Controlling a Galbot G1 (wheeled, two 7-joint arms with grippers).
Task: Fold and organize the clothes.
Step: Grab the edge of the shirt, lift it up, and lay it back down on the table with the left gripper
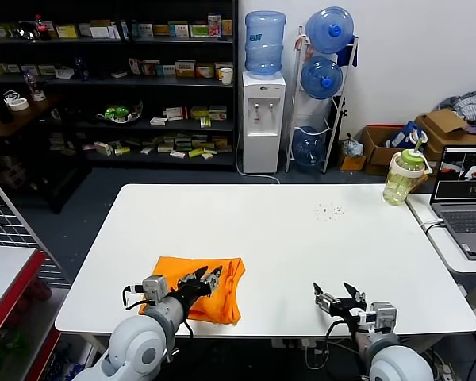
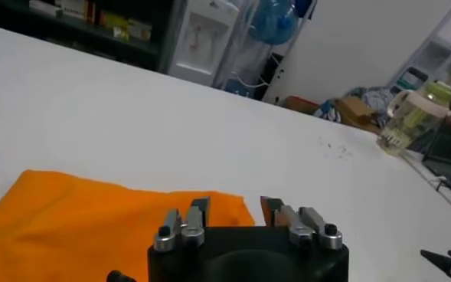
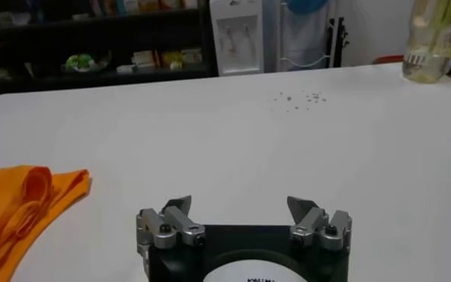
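The orange T-shirt (image 1: 200,284) lies folded into a small rectangle on the white table (image 1: 285,238) near its front left edge; no lettering shows. My left gripper (image 1: 209,275) is open and empty, hovering low over the shirt's far right part. In the left wrist view the shirt (image 2: 80,222) spreads beyond the open left gripper (image 2: 236,204). My right gripper (image 1: 335,289) is open and empty above bare table at the front right, well apart from the shirt. In the right wrist view the right gripper (image 3: 240,203) is open and the shirt's folded edge (image 3: 22,203) shows at one side.
A lidded jug of yellowish liquid (image 1: 404,176) stands at the table's far right corner. A laptop (image 1: 466,198) sits on a side table to the right. A few dark specks (image 1: 329,210) lie on the table. A red-edged table (image 1: 4,278) is on the left.
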